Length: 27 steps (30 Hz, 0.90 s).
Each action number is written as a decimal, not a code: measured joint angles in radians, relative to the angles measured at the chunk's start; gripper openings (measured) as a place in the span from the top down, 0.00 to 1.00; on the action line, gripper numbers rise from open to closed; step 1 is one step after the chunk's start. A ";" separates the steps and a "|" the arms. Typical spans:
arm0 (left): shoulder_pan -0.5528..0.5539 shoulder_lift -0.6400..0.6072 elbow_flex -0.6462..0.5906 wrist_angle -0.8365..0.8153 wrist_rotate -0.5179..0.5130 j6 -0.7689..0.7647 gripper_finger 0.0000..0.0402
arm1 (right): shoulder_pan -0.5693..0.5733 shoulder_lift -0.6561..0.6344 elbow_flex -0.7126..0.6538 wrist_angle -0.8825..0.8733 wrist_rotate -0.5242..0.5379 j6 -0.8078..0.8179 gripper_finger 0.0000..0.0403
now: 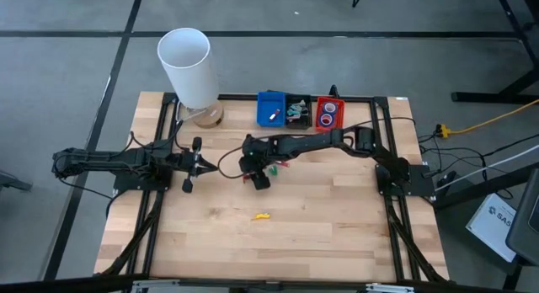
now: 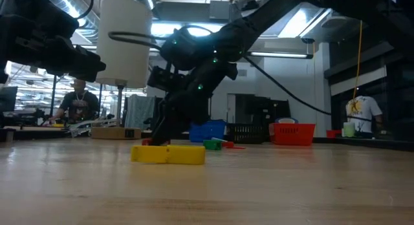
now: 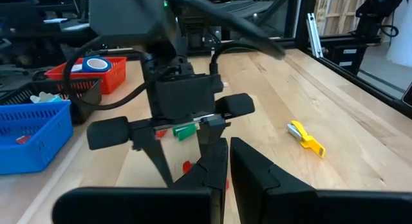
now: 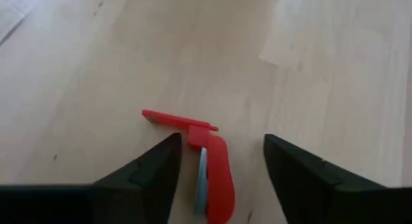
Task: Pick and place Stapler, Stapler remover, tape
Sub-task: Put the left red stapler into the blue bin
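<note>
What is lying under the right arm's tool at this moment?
A small red stapler lies on the wooden table, between the open fingers of the right tool. A green item lies close by. The tool's body hides the table directly below it.

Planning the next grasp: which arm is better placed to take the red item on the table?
Right. Its tool is open, fingers either side of the red stapler. The left tool waits off to the left.
</note>
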 joint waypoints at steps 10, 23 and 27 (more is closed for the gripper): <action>0.000 0.000 0.000 0.000 -0.001 0.000 0.96 | 0.001 0.002 0.000 0.017 0.020 -0.001 0.89; 0.000 0.000 0.000 0.000 -0.002 0.000 0.96 | -0.027 -0.066 0.000 0.004 0.021 -0.001 0.89; 0.000 0.000 0.000 0.000 -0.002 0.000 0.96 | -0.050 -0.099 0.000 -0.028 -0.008 0.006 0.89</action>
